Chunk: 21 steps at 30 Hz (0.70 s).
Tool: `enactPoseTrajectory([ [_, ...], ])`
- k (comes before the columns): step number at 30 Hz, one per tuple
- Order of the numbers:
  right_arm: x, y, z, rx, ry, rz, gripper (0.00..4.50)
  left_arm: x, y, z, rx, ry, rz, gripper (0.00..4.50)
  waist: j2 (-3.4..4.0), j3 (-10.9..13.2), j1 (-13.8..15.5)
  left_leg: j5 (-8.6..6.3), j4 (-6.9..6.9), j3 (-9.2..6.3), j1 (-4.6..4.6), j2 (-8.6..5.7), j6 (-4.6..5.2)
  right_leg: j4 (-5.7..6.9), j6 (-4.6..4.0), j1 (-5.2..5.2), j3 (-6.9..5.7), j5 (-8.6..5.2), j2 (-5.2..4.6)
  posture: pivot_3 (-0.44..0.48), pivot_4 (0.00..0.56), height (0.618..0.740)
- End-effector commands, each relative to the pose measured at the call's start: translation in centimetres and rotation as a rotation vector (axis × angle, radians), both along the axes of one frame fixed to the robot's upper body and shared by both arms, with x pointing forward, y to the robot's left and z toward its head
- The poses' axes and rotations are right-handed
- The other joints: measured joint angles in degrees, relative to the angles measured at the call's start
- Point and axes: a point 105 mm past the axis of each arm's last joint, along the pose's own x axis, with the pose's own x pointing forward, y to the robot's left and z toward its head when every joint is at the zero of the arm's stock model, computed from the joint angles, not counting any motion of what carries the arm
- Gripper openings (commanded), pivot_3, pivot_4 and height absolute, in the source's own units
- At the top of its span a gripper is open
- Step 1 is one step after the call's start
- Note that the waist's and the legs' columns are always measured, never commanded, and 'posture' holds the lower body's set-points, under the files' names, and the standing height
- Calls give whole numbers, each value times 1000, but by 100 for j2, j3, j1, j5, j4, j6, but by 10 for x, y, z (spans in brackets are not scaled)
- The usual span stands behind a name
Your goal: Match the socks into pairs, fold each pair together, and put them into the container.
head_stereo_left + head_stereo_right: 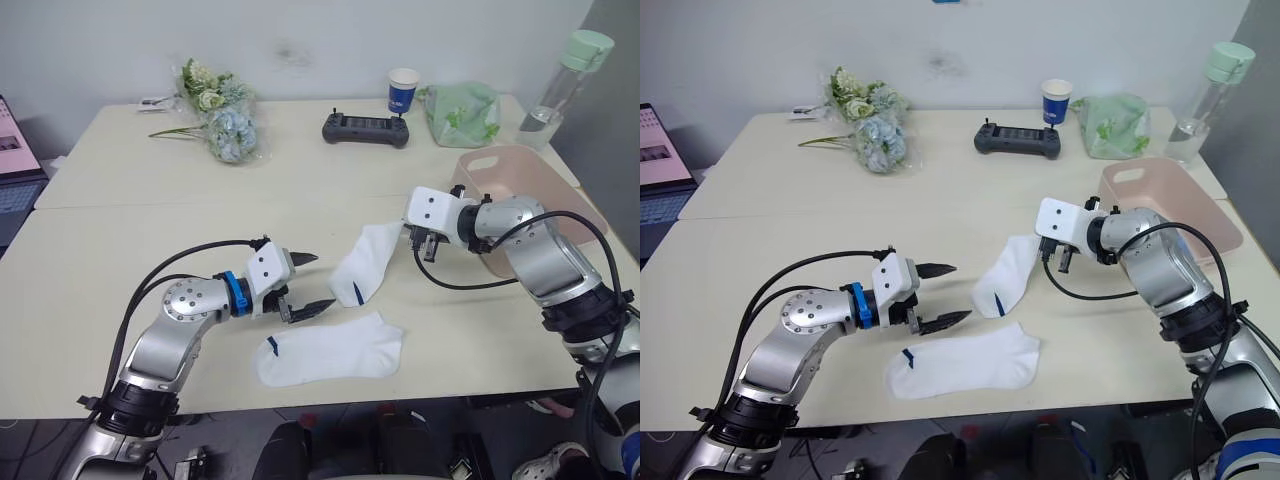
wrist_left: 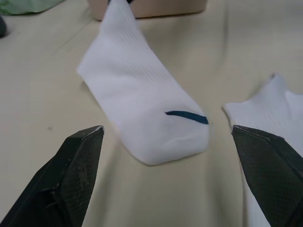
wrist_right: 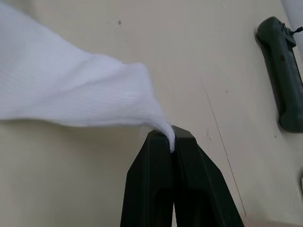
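**Two white socks on the table, one pinched by the right gripper**

The cream table (image 1: 120, 250) is carrying everything, and at its right edge the pale pink container (image 1: 520, 170) is sitting just behind the right forearm. No sock is showing over its rim.

Far back on the table a pale green bag (image 1: 462, 112) is lying beside a blue-and-white paper cup (image 1: 403, 88), with a black controller (image 1: 366, 129) just in front of the cup, a bunch of flowers (image 1: 222, 112) to the left and a clear bottle (image 1: 560, 88) with a green cap at the far right corner.

Near the front edge a flat white sock (image 1: 330, 350) is lying lengthwise, a small blue mark at its left end. Just behind it a second white sock (image 1: 365, 262) is slanting up toward the right, its blue-marked end resting on the table.

The right gripper (image 3: 171, 139) is clamping a corner of that slanted sock's upper end between closed fingers, lifting that end slightly.

The left gripper (image 1: 310, 283) is hovering with its fingers spread wide, holding nothing, just left of the slanted sock's lower end and above the flat sock's left end.
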Motion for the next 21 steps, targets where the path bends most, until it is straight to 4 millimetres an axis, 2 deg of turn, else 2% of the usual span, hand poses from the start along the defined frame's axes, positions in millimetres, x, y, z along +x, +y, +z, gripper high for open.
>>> enactPoseTrajectory([
  [1,-6,-1,5,3,-23,15,0,-5,-18,-2,27,-2,-98,4483,0,0,5,0,0,-2,-1,0,0,0,0,0,1,0,0,0,150,740],
  [4,-8,1,3,12,-15,15,0,6,-21,-10,86,-37,-86,4483,0,0,5,0,2,6,-1,-3,0,0,0,0,0,0,0,0,150,740],
  [7,-10,3,2,22,-9,15,0,15,-19,-17,149,-57,-78,3886,0,0,1,0,3,5,1,-2,0,2,0,0,-2,0,1,0,150,740],
  [11,-13,3,1,28,2,13,0,26,-19,-21,186,-76,-63,2660,0,0,15,0,3,3,-1,-2,0,0,0,0,-3,0,2,0,150,740],
  [19,-15,4,0,34,12,13,0,16,-25,-35,263,-24,-177,41,0,0,21,0,3,3,0,-3,0,0,0,0,-4,0,0,0,150,740],
  [21,-16,4,0,36,16,13,0,17,-25,-32,255,-36,-186,17,0,0,21,0,4,2,0,-3,0,0,0,0,-3,0,0,0,150,740],
])
